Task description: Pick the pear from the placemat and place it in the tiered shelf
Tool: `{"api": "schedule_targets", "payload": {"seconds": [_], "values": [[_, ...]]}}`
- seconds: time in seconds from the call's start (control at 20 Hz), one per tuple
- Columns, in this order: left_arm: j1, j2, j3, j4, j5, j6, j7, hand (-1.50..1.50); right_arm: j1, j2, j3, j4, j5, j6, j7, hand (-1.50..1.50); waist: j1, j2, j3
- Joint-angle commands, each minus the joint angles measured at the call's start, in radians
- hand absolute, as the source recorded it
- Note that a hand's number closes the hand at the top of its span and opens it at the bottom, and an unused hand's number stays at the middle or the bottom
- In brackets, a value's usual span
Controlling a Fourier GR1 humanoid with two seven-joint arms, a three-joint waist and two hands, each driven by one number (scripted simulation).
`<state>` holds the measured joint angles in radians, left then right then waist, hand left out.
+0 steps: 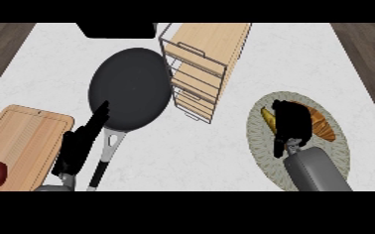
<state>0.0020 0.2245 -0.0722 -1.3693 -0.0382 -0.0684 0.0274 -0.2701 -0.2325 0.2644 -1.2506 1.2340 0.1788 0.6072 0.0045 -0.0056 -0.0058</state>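
A round woven placemat (pixel 258 144) lies at the right of the counter. On it, a yellow-green pear (pixel 268 118) shows only as a sliver at the left edge of my right hand (pixel 291 121). That hand lies over the pear with its fingers curled round it and hides most of it. The wooden tiered shelf (pixel 204 62) with its wire frame stands at the back centre, left of the placemat. My left hand (pixel 82 141) rests open at the lower left, fingers pointing up, beside the pan's handle.
A croissant (pixel 324 125) lies on the placemat right of my right hand. A large black frying pan (pixel 130 88) sits left of the shelf, its handle (pixel 107 153) pointing toward me. A wooden cutting board (pixel 28 144) with a red object (pixel 2 172) is at the far left. A black item (pixel 117 29) stands at the back.
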Motion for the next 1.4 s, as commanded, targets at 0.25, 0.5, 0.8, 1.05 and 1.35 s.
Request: {"api": "schedule_targets", "payload": {"seconds": [0.25, 0.5, 0.8, 1.05, 1.35], "values": [[0.006, -0.024, 0.011, -0.039, -0.028, -0.001, 0.026, 0.00, -0.075, 0.034, -0.020, 0.167, 0.056, -0.114, -0.121, 1.50, 0.000, 0.006, 0.006], [-0.019, -0.041, 0.013, -0.001, -0.033, -0.008, 0.033, 0.00, -0.016, 0.064, 0.005, 0.075, 0.122, -0.183, -0.050, 1.50, -0.004, 0.005, 0.006], [-0.038, -0.070, 0.003, 0.020, -0.048, 0.016, 0.008, 0.00, -0.118, -0.113, -0.025, 0.006, -0.091, -0.038, -0.492, 1.50, 0.004, 0.012, 0.007], [-0.029, -0.049, -0.003, -0.008, -0.042, -0.012, 0.019, 0.00, -0.188, -0.254, -0.041, 0.018, -0.283, 0.087, -0.922, 1.50, 0.032, 0.015, 0.009], [-0.038, -0.047, 0.007, 0.006, -0.042, -0.012, 0.011, 0.00, -0.365, -0.481, -0.282, 0.138, -0.489, 0.161, -1.265, 1.50, 0.019, 0.014, 0.008]]}}
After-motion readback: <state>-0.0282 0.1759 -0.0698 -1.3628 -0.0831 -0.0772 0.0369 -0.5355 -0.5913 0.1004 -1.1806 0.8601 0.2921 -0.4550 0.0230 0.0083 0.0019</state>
